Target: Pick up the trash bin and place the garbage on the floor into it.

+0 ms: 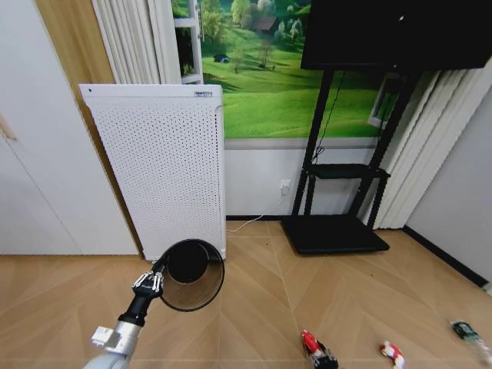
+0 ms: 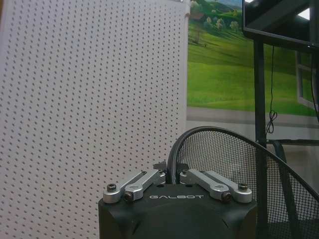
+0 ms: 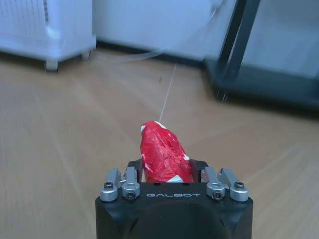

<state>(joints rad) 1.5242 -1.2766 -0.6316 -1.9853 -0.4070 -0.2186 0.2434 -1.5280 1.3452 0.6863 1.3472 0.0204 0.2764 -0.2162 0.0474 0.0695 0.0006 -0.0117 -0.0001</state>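
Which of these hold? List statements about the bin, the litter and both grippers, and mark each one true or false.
1. The left gripper has its jaws shut on the rim of the trash bin. True.
2. The trash bin lies on its side under the TV stand. False: the left gripper holds it in front of the white perforated appliance.
3. The right gripper has a red-and-white wrapper between its jaws. True.
4. The plastic bottle is already inside the trash bin. False: it lies on the floor, far to the robot's right.
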